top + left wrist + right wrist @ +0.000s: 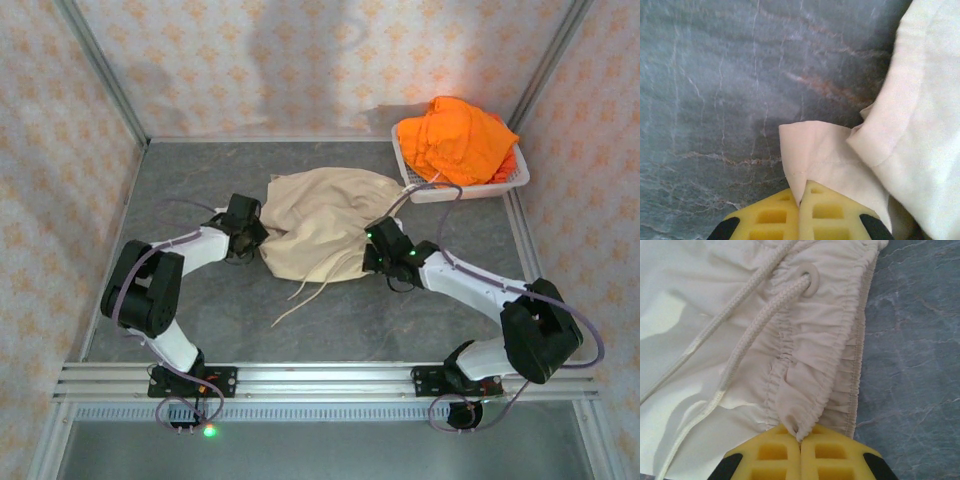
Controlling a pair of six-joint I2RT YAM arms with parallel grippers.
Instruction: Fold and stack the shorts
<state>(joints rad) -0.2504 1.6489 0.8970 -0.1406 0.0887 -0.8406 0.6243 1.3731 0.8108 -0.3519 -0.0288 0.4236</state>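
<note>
centrally on the marbled grey surface (200,300), soft beige shorts (325,235) lie crumpled; yellow gridded left fingers (791,209) pinch a smooth hem corner (810,150), right fingers (791,445) pinch the gathered waistband (830,350) beside its braided drawstring (755,325).

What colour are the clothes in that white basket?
Bright orange soft cloth shorts, clearest in the top external view.

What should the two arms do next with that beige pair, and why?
Probably lift both pinched edges slightly and pull them out to spread the beige shorts flat: the left gripper is shut on a hem corner, the right gripper on the waistband, so both holds look ready.
</note>
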